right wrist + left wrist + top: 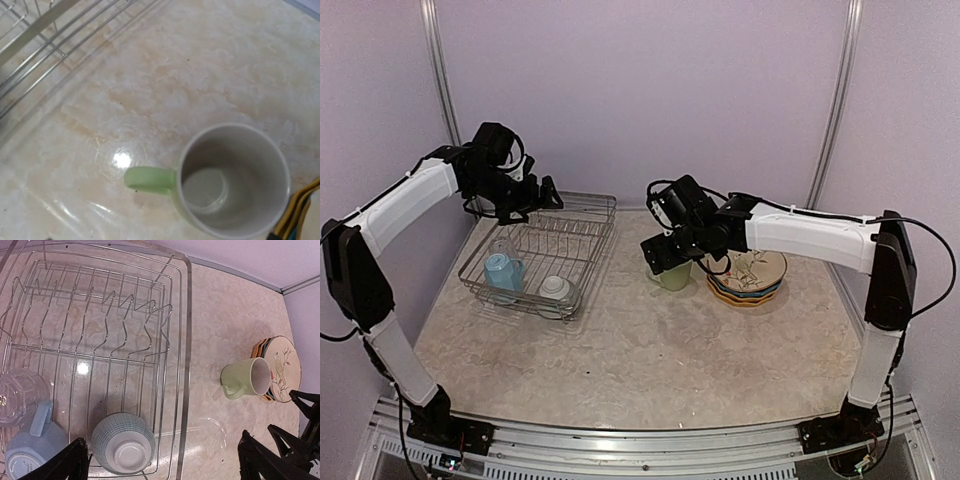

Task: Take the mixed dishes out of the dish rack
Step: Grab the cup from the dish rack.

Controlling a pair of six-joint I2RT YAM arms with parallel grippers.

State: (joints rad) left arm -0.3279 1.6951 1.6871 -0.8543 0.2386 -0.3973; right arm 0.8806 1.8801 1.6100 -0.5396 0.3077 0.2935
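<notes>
Left gripper [542, 195] hanging over dish rack [188, 365], fingers [75, 460] spread wide, nothing in them. In rack, near end: blue cup [27, 447] and small white cup [125, 442], both upside down, clear glass [17, 397] next to blue cup. Green mug [230, 180] upright on table [650, 350], outside rack, just beside plate stack [760, 268]. Right gripper [665, 258] over mug, nothing touching mug. Its jaws are wide apart.

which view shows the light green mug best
The right wrist view: the light green mug is seen close from above, rim, empty inside and handle clear. The left wrist view shows the mug small but whole, beside the plate stack. In the top external view the right gripper hides the top of the mug.
</notes>
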